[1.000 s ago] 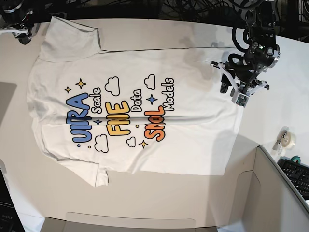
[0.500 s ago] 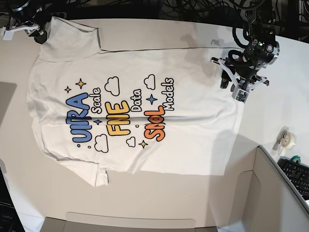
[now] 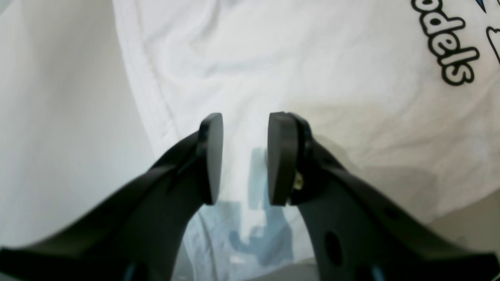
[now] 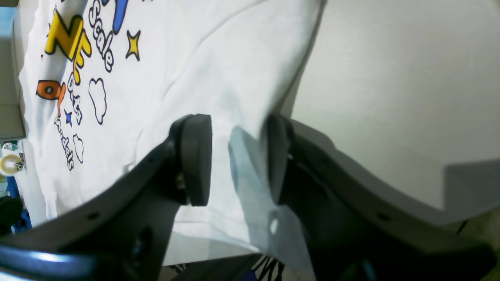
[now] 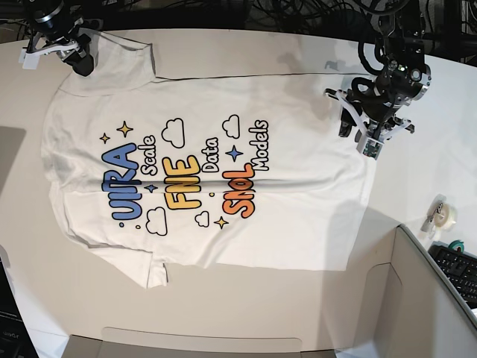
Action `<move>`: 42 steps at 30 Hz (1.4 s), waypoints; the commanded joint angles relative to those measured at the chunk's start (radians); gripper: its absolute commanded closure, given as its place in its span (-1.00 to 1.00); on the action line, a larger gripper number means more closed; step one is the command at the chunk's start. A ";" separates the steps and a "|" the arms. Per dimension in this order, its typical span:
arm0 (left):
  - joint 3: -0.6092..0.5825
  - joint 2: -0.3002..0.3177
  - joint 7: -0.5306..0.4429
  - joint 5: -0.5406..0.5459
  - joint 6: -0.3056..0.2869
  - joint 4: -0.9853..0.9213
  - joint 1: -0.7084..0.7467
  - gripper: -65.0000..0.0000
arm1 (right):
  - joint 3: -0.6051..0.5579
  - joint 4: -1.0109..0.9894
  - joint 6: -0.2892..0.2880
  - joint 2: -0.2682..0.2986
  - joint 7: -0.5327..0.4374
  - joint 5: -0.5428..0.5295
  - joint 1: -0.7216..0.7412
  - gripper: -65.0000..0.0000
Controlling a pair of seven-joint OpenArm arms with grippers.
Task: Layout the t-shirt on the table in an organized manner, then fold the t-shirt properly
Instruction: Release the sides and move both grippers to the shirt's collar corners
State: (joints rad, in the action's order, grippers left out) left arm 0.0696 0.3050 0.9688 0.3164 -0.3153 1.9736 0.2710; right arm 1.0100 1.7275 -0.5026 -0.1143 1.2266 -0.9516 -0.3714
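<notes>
The t-shirt is spread flat, print up, on the table. The left pincer is seen at the hem edge, jaws parted, with white cloth below the gap and nothing gripped. The right pincer is placed over the far sleeve corner, jaws likewise apart, the sleeve's edge lying between them, not pinched.

soft white cloth t-shirt lies on the smooth matt table; gripper pads look matt black.
</notes>
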 commanded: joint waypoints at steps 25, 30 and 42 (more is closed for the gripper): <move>0.658 -0.013 0.347 0.596 -0.005 -0.374 0.021 0.23 | -0.059 -0.002 0.011 0.026 0.065 0.110 -0.010 1.00; 0.652 -0.014 0.355 0.659 -0.005 -0.461 0.024 0.23 | -0.059 -0.002 0.011 0.026 0.066 0.110 -0.010 1.00; 0.520 -0.039 0.379 0.662 -0.005 -0.463 0.024 0.23 | -0.059 -0.002 0.011 0.026 0.065 0.110 -0.010 1.00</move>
State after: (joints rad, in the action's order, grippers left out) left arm 0.6003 0.2695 1.2972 1.0332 -0.3340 1.5131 0.2848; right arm 0.9501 1.7256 -0.5018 -0.0891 1.2446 -0.9047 -0.3706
